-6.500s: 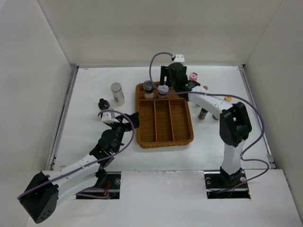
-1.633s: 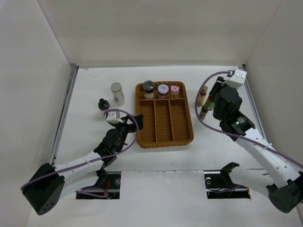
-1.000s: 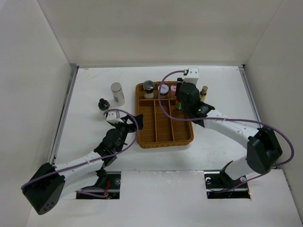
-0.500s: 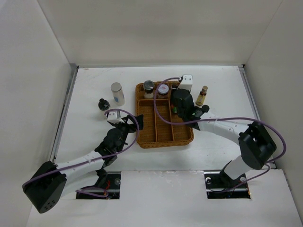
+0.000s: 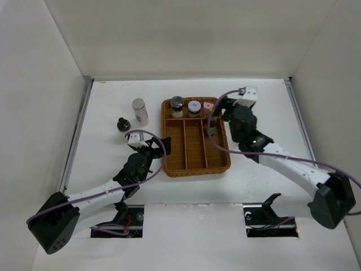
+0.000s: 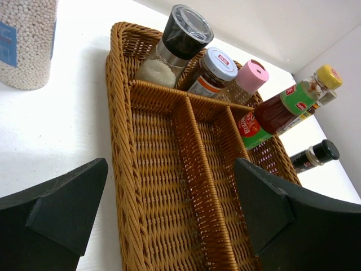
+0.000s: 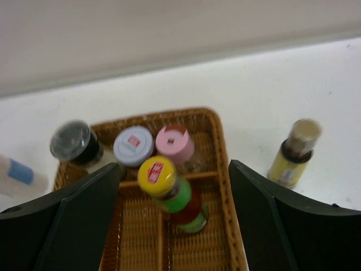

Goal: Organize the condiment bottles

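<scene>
The right gripper (image 7: 175, 169) is drawing back, jaws spread wide, from the yellow-capped sauce bottle (image 7: 176, 202), gripping nothing, and neither finger seems to touch the glass. That bottle sits in the right-hand long compartment of the wicker tray (image 6: 118, 141). From the left wrist it seems to slant, as the other bottles do, but it stands upright. The main risk is a knock: with nothing holding it, it may fall flat into the compartment or roll its cap over the rim, and a finger brushing the cap on the way up would be enough to start it. Just behind it in the back row stand the pink-capped bottle (image 7: 175, 144), the white-capped jar (image 7: 133, 145) and the dark-lidded grinder (image 7: 73, 141), so a falling neighbour or a careless jaw could knock them together. Outside the tray, the pale yellow bottle (image 7: 294, 152) and a black-capped bottle (image 6: 313, 156) stand near the right arm, where a wide swing might topple them. The left gripper (image 6: 169, 169) hangs unclenched and empty near the tray's left side. As for writing, the sauce bottle bears a green label with a red patch, the yellow and white caps carry red stickers, and the white cylinder (image 6: 25, 39) has a blue label; none is legible
</scene>
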`<move>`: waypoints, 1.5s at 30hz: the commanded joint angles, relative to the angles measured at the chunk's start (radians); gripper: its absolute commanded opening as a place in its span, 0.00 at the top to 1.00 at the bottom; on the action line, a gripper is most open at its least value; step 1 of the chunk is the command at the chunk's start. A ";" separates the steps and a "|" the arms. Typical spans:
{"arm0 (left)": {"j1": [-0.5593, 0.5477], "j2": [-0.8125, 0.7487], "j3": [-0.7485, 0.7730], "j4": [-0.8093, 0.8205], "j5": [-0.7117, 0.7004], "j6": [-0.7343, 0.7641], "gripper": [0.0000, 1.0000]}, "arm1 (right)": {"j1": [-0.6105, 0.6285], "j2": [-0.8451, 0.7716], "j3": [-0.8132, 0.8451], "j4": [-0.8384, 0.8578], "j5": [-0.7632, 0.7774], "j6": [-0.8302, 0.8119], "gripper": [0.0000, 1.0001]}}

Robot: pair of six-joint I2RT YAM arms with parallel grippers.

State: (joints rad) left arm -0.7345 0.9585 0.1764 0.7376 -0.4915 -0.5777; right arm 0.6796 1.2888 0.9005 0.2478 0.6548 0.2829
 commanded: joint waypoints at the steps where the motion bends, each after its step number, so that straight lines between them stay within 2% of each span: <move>1: -0.001 -0.003 0.009 0.062 0.010 -0.011 0.04 | -0.120 -0.089 -0.038 -0.014 -0.059 0.039 0.16; 5: -0.007 0.000 0.011 0.065 0.010 -0.011 0.04 | -0.278 -0.013 -0.008 -0.119 -0.121 0.047 0.20; 8: 0.002 0.000 0.008 0.065 0.010 -0.011 0.04 | -0.337 0.090 0.066 -0.185 -0.168 0.032 0.19; 13: -0.003 -0.006 0.008 0.065 0.010 -0.011 0.04 | -0.384 0.223 0.139 -0.177 -0.195 0.013 0.19; 15: 0.002 -0.006 0.008 0.065 0.010 -0.011 0.04 | -0.401 0.276 0.167 -0.159 -0.202 0.012 0.27; 20: -0.001 -0.004 0.008 0.065 0.010 -0.011 0.04 | -0.401 0.351 0.199 -0.096 -0.190 -0.020 0.34; 23: 0.002 -0.004 0.008 0.065 0.010 -0.011 0.04 | -0.401 0.374 0.215 -0.081 -0.164 -0.045 0.50; 25: 0.004 0.000 0.008 0.065 0.010 -0.011 0.04 | -0.401 0.348 0.203 -0.070 -0.140 -0.053 0.61; 27: 0.001 0.000 0.009 0.066 0.011 -0.011 0.04 | -0.395 0.288 0.175 -0.042 -0.109 -0.054 0.64; 33: -0.002 0.013 0.009 0.074 0.013 -0.013 0.04 | -0.297 -0.017 0.026 -0.015 -0.061 -0.044 0.65; 38: -0.004 0.005 0.008 0.075 0.013 -0.016 0.04 | -0.156 -0.247 -0.149 -0.057 -0.046 0.025 0.65; 42: -0.007 0.017 0.012 0.075 0.013 -0.017 0.04 | -0.049 -0.324 -0.212 -0.137 -0.029 0.091 0.65; 45: -0.007 0.008 0.011 0.075 0.013 -0.017 0.04 | -0.004 -0.310 -0.238 -0.121 -0.049 0.148 0.65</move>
State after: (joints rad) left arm -0.7361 0.9726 0.1764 0.7574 -0.4870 -0.5842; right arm 0.6468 0.9707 0.6720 0.0971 0.5926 0.3511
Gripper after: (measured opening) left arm 0.959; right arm 0.417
